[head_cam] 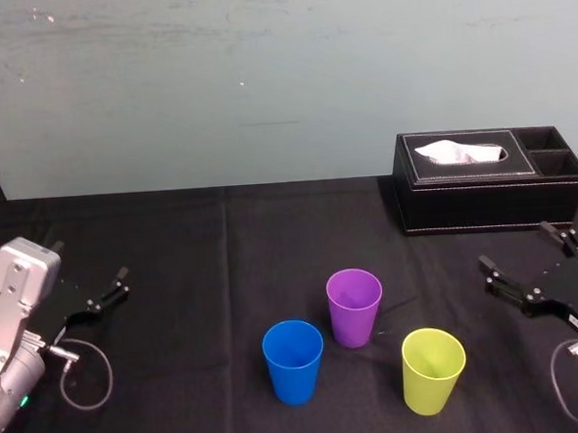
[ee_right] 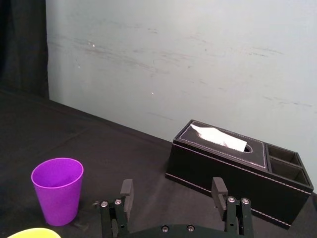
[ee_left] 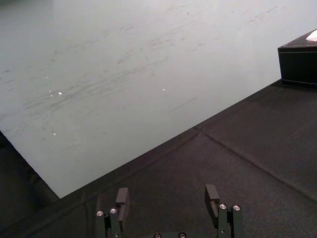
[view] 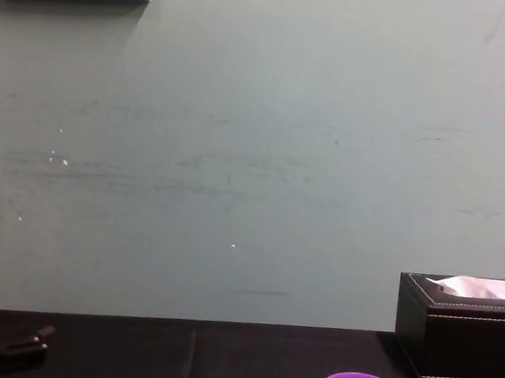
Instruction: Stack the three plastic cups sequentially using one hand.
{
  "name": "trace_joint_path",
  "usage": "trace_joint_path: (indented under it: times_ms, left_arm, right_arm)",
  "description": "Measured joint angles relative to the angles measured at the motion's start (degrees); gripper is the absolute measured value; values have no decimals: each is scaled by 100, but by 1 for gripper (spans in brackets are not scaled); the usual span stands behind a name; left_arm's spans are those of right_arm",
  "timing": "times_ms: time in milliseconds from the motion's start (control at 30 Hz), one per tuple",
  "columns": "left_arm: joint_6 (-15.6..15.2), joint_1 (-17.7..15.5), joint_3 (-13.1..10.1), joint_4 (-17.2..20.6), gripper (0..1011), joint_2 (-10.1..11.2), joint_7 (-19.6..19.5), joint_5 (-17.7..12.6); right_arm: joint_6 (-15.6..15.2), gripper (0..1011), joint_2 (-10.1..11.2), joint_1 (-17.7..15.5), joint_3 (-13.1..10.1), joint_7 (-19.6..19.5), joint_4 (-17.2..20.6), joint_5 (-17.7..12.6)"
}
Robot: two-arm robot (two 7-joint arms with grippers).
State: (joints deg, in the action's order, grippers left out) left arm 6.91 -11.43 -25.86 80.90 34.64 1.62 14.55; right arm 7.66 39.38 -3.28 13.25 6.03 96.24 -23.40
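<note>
Nothing stacked yet: I see the purple cup point(head_cam: 354, 306), blue cup point(head_cam: 294, 360) and yellow-green cup point(head_cam: 433, 370) standing apart; right gripper point(ee_right: 172, 186) and left gripper point(ee_left: 167, 193) both spread, empty

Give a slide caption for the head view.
Blue cup, purple cup and yellow-green cup stand unstacked between open left gripper and right gripper; tissue box behind.

You have three plain plastic cups, all standing upright with mouths up, each on its own and none nested. The purple cup point(head_cam: 354, 306) is the middle one and the farthest from you. The blue cup point(head_cam: 294, 360) stands at its 8 o'clock, just beside it with a gap showing. The yellow-green cup point(head_cam: 433, 370) stands at its 4 o'clock, a little farther off. The left gripper point(head_cam: 90, 260) at 9 o'clock and the right gripper point(head_cam: 516, 245) at 3 o'clock are well apart from the cups, fingers spread and empty.
</note>
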Motion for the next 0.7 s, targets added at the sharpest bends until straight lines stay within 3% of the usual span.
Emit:
trace_joint_path:
  times_ms: [267, 700]
  left_arm:
    - [0, 0, 0, 0, 1000, 0, 0, 0]
    - [0, 0, 0, 0, 1000, 0, 0, 0]
  right_arm:
    - [-52, 1003, 41, -291, -216, 146, 148, -125]
    - [-442, 1003, 160, -1025, -618, 185, 575, -186]
